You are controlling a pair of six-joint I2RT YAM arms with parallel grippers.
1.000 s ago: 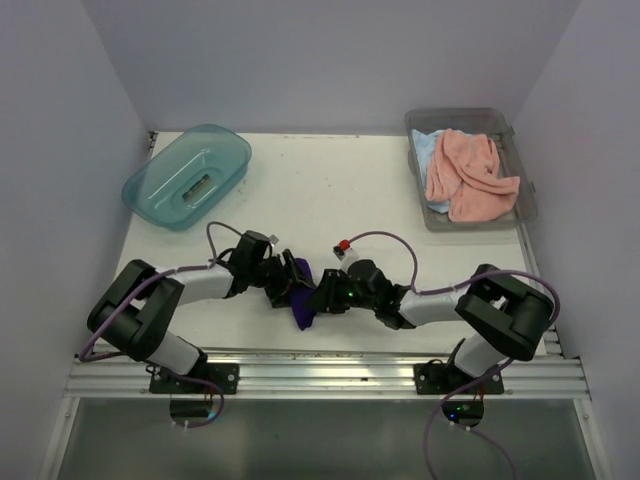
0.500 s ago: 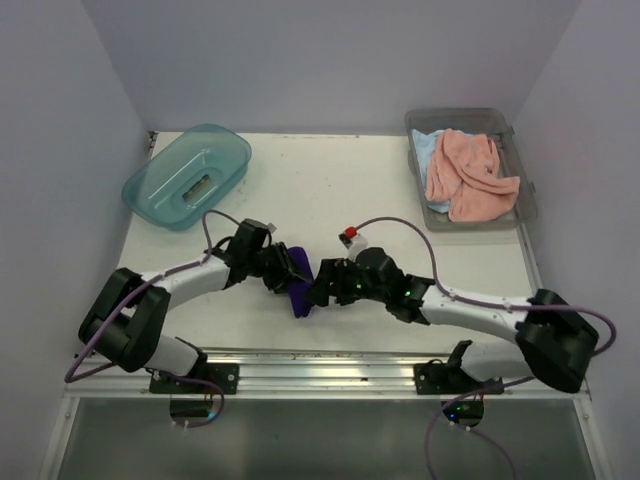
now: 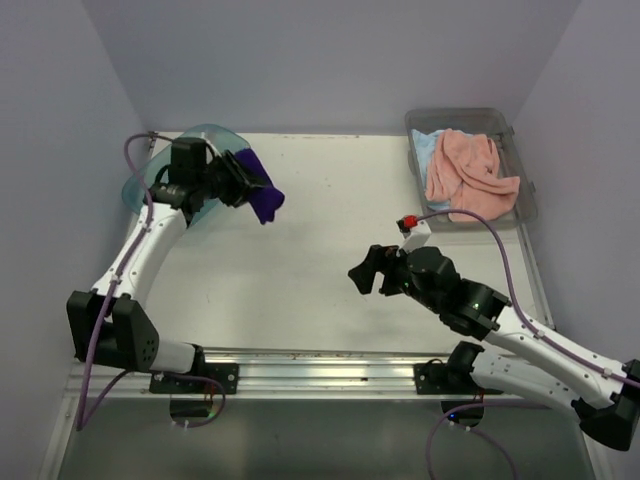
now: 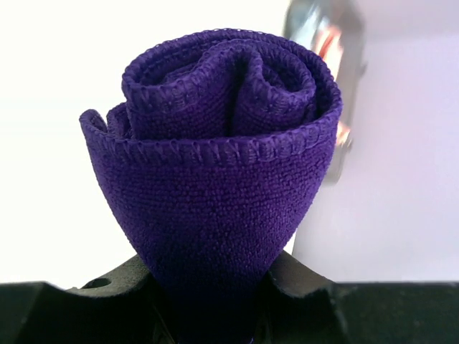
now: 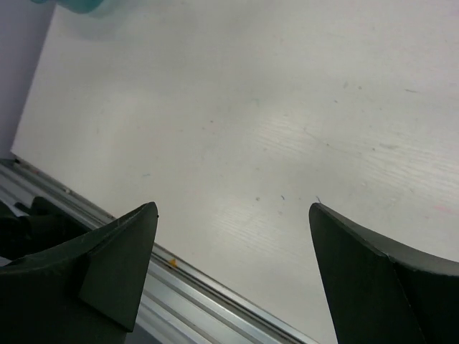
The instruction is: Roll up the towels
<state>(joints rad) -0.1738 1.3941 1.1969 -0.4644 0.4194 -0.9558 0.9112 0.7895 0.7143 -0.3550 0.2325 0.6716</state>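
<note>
Grasping the purple towel (image 4: 222,179), the left gripper (image 3: 238,183) is clamped around the cloth's middle. The left wrist view shows what the overhead view cannot: the towel is wound into a tight spiral, its stitched edge coiled at the top, and it stands up out of the jaws. From above it reads only as a dark bundle sticking out past the fingertips. That overhead view shows the gripper raised off the table (image 3: 320,200), with the teal tub (image 3: 138,188) directly beneath and behind it, partly hidden by the arm.

The right gripper (image 5: 233,208) is released. Its wrist view shows both fingers (image 5: 115,265) spread wide, with nothing between them and only bare table surface below. The metal rail (image 5: 186,301) runs just beyond the finger bases.

Well away from this gripper, on its far right, the grey bin (image 3: 520,190) holds the pink towel (image 3: 468,175). The pink towel is heaped unrolled over the light blue towel (image 3: 425,148).
</note>
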